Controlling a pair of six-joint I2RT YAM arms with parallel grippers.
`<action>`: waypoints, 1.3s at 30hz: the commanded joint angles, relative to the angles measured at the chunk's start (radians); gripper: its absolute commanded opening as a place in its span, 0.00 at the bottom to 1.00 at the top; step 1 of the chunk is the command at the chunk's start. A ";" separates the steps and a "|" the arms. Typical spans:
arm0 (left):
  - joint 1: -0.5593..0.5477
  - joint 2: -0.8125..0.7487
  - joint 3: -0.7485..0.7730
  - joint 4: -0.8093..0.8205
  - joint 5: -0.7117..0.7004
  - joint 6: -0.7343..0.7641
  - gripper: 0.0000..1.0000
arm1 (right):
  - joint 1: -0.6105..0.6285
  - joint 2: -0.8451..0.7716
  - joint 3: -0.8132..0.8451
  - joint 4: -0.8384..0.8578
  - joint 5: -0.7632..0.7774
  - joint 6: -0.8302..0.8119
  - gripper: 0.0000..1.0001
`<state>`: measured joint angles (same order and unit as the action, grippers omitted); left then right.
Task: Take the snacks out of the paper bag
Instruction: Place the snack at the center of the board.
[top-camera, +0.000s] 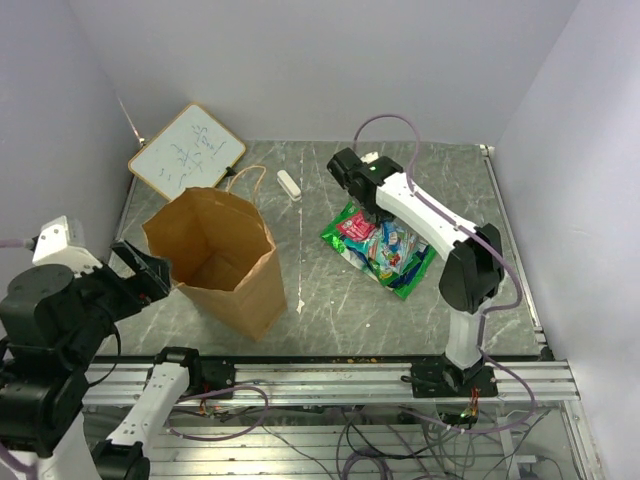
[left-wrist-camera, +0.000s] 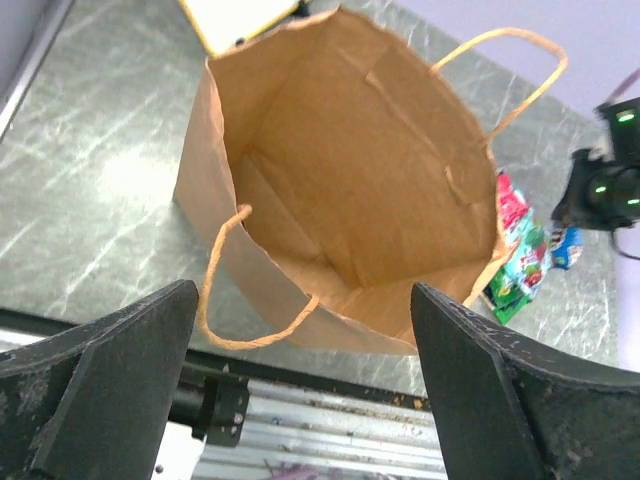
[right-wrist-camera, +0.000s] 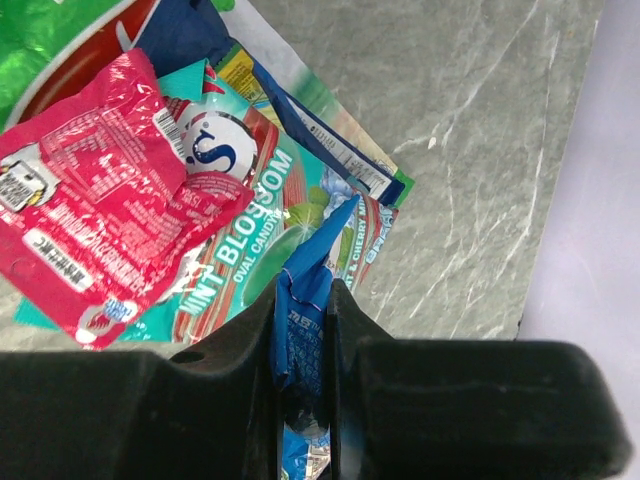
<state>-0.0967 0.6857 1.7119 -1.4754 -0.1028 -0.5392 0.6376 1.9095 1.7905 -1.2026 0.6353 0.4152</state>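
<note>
Right pincer (right-wrist-camera: 303, 296) is clenched on the blue packet (right-wrist-camera: 318, 245), a fold of it nipped flat between the two fingers. The packet's long axis runs straight out from the fingertips. Directly under it is the rest of the pile: red packet (right-wrist-camera: 100, 220), mint-candy packet (right-wrist-camera: 250, 235) and, at the corner of the wrist view, the green packet (right-wrist-camera: 40, 30). I cannot tell whether the blue one is touching the pile or just above it. The pile lies on the desk (top-camera: 330, 300), right of the paper bag (top-camera: 220, 260) and well apart from it. The bag stands upright with its mouth up, and the left wrist view shows only bare brown floor inside. Left pincer (left-wrist-camera: 303, 292) is spread wide and holds nothing, near the bag's near-left side. Judgement: the drop point is already below the right pincer, and bare desk is free towards the right edge. Whiteboard (top-camera: 187, 150) and white block (top-camera: 288, 183) lie far off.
</note>
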 joint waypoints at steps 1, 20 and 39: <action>-0.019 0.031 0.081 0.080 -0.031 0.065 0.97 | -0.003 0.073 0.031 -0.068 0.080 0.050 0.04; -0.070 0.124 0.262 0.110 -0.034 0.110 0.97 | -0.001 0.192 0.087 -0.005 0.053 0.016 0.12; -0.103 0.107 0.228 0.143 -0.031 0.073 0.97 | 0.002 0.204 0.076 0.036 0.075 -0.026 0.20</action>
<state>-0.1890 0.7975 1.9415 -1.3602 -0.1299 -0.4568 0.6392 2.1185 1.8736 -1.1942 0.6807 0.3992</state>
